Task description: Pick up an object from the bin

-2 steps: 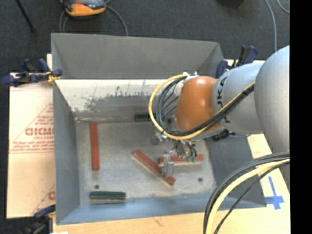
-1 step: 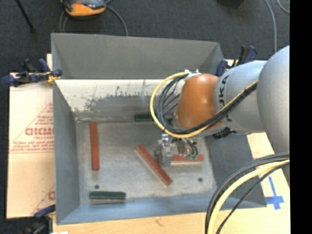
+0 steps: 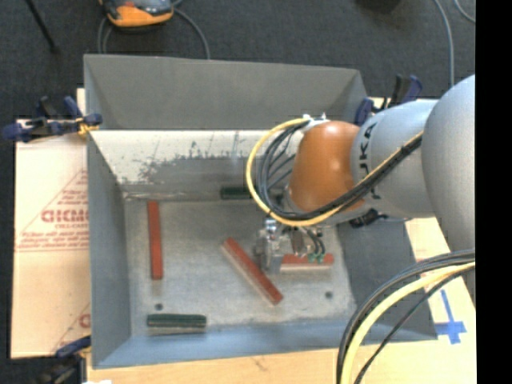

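The risks grow toward the right side of the bin (image 3: 105, 246). At the left, a red stick (image 3: 154, 240) lies lengthwise along the floor and a dark green stick (image 3: 176, 321) lies near the front corner. Both are well apart from the end effector and unlikely to be disturbed. Another dark stick (image 3: 234, 192) lies against the foot of the back wall, near the cable loop (image 3: 258, 166), but it looks to be out of the way.

The trouble is likely in the middle. A slanted red stick (image 3: 254, 274) runs from the centre of the floor down toward the front right, and the end effector (image 3: 272, 250) is low beside its middle. A grip far from the stick's middle could let the long end droop, swing or slip out on the lift. Just to the right, a red piece (image 3: 308, 264) lies close beside the end effector. A closing grip might catch both things, or nudge one and knock the other askew.

I cannot tell whether the end effector is open or closed, since the wrist hides much of it.

The arm (image 3: 424, 158) reaches in from the right over the bin's rim. Its orange cover (image 3: 320, 170) is above the floor's right half and the wrist points steeply down.
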### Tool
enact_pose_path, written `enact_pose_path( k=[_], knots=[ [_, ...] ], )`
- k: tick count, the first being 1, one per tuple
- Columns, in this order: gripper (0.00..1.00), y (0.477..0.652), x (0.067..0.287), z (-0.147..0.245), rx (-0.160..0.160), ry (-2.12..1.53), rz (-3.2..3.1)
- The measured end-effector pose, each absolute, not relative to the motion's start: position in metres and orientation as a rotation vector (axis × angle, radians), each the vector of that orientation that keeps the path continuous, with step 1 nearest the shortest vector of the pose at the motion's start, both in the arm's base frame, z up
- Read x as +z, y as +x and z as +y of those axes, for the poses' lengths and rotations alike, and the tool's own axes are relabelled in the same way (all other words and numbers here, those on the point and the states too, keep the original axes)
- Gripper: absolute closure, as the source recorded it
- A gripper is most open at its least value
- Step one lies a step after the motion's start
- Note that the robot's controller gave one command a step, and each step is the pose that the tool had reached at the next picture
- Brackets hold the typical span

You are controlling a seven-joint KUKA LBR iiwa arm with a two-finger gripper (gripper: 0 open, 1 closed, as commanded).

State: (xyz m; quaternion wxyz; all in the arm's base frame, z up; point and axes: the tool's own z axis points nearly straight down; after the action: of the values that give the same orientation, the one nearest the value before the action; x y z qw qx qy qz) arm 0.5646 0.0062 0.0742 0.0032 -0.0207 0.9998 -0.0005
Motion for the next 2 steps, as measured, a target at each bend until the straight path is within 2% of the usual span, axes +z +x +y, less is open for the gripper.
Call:
enact_pose_path(
  k=[1,2],
  knots=[
    [0.0,0.5705,0.1645,0.0059,0.001,0.129,3.129],
    [0.0,0.5688,0.1614,0.0057,0.0,0.129,3.135]
  ],
)
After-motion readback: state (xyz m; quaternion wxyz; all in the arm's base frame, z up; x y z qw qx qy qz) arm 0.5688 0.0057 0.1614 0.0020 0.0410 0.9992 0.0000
